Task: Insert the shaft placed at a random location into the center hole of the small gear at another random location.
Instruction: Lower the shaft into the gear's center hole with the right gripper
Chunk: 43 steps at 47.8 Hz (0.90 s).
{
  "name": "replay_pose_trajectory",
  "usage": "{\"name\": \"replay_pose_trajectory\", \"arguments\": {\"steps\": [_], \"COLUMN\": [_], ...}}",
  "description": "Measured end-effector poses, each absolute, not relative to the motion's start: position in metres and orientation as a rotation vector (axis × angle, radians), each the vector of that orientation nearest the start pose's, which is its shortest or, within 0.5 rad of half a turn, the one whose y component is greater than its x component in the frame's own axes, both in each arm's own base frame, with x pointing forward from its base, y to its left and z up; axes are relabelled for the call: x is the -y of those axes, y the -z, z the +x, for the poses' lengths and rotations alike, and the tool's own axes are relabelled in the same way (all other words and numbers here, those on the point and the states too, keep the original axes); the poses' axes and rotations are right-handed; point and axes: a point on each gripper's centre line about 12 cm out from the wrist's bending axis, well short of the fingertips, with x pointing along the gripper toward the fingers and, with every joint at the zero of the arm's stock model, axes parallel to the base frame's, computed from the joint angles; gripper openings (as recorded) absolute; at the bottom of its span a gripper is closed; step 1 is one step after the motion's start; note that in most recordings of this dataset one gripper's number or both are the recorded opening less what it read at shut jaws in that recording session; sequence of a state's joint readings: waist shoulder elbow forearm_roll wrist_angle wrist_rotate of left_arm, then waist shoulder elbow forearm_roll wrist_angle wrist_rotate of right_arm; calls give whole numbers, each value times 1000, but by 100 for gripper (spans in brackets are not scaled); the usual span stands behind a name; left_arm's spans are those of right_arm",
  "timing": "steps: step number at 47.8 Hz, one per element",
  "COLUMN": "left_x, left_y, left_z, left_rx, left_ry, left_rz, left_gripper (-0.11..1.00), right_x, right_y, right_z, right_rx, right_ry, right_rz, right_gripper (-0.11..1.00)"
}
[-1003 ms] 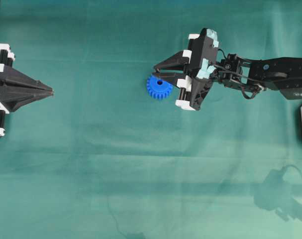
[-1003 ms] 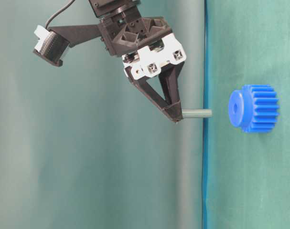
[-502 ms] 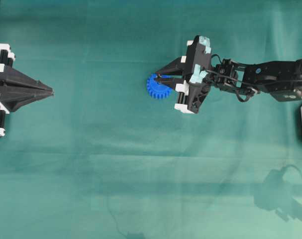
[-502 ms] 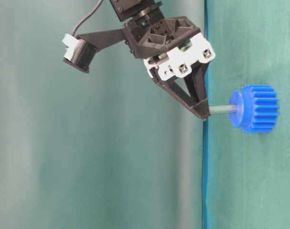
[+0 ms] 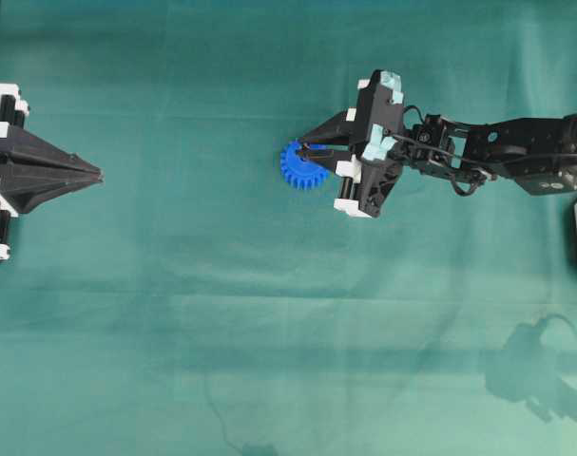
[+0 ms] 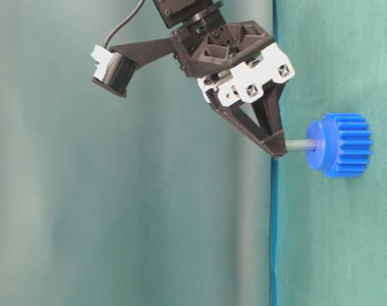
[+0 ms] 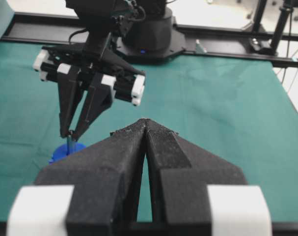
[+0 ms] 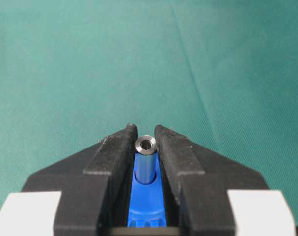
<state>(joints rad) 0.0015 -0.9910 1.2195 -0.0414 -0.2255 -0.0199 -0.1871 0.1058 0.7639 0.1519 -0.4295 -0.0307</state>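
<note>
Green cloth covers the counter; right tool pinches the slim, rigid, slick grey metal shaft at its top, entering the bright blue plastic gear; left tool shut, empty at nine o'clock.

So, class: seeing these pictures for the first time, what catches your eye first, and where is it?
The bright blue small gear stands out on the green cloth, just right of centre. The right gripper above it pinches the shaft, whose end sits in the gear's hub. At the left edge, the left gripper rests shut.
</note>
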Motion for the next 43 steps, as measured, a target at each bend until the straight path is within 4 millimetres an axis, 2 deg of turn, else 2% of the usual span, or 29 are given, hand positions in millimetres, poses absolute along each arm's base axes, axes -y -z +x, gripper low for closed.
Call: {"name": "replay_pose_trajectory", "arguments": {"steps": [19, 43], "left_x": [-1, -1], "left_y": [-272, -271], "left_z": [192, 192], "left_rx": [-4, -9], "left_ry": [-11, -11], "left_rz": [-60, -60], "left_gripper": [0, 0], "right_x": [81, 82], "right_y": [-119, -113], "right_z": [384, 384], "right_rx": [-460, -474], "right_ry": [281, 284], "right_rz": [142, 144], "right_gripper": [15, 15]}}
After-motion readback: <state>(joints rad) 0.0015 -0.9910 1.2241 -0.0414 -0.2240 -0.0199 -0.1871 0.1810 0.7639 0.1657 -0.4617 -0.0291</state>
